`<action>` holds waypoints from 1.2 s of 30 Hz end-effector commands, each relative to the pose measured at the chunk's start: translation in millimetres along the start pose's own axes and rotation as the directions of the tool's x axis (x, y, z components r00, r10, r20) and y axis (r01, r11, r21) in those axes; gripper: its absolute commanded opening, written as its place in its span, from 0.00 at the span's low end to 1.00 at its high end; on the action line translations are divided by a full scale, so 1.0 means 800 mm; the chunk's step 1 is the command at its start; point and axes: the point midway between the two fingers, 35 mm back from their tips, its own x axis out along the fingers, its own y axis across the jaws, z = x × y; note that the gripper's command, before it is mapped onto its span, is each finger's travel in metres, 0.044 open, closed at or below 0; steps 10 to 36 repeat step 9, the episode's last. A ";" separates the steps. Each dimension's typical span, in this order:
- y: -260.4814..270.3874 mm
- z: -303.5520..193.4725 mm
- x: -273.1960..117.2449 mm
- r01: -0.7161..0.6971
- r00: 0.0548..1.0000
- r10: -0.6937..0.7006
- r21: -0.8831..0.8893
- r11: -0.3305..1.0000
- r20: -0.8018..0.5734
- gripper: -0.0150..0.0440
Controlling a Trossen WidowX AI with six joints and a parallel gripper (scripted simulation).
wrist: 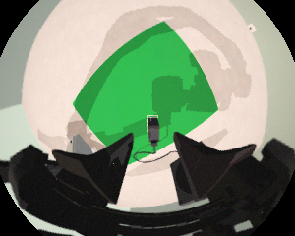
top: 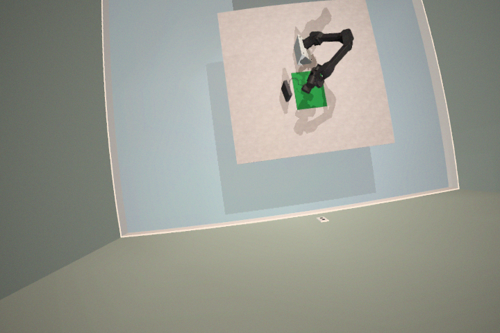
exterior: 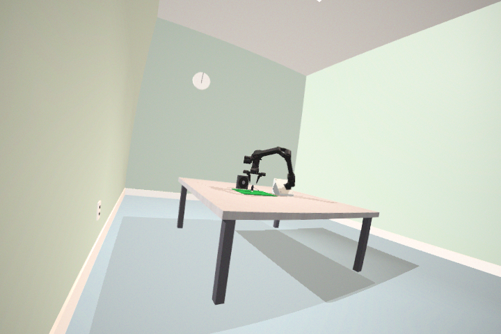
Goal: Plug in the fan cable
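So here's my spread: the board (top: 319, 101) (exterior: 264, 193) (wrist: 138, 64) lies flat on the table (top: 258, 129) (exterior: 290, 202), and from the top view I've got the fan (top: 286, 91) (exterior: 242, 182) just left of it, apart from it. Beyond the board's upper edge sits the stand (top: 298, 50) (exterior: 279, 186), with my arm (top: 336, 60) (exterior: 288, 157) reaching round from beside it and over the board. In the wrist view, the plug (exterior: 252, 188) (wrist: 153, 132) is over the board near one edge, its far end at the header (wrist: 148, 117); it looks to be in the header, though I can't judge how deep. The cable (wrist: 147, 161) loops behind the plug. My gripper (top: 306, 88) (exterior: 254, 181) (wrist: 153, 136) hangs above the board, a fingertip either side of the plug.
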 end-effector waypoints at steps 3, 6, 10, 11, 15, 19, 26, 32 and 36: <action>0.018 0.106 -0.004 0.008 1.000 -0.008 -0.021 1.000 -0.002 0.69; 0.031 0.139 -0.003 0.005 1.000 -0.005 -0.022 1.000 0.002 0.69; 0.031 0.140 -0.003 0.004 1.000 -0.004 -0.022 1.000 0.002 0.69; 0.031 0.140 -0.003 0.004 1.000 -0.004 -0.022 1.000 0.002 0.69; 0.031 0.140 -0.003 0.004 1.000 -0.004 -0.022 1.000 0.002 0.69; 0.031 0.140 -0.003 0.004 1.000 -0.004 -0.022 1.000 0.002 0.69; 0.031 0.140 -0.003 0.004 1.000 -0.004 -0.022 1.000 0.002 0.69; 0.031 0.140 -0.003 0.004 1.000 -0.004 -0.022 1.000 0.002 0.69; 0.031 0.140 -0.003 0.004 1.000 -0.004 -0.022 1.000 0.002 0.69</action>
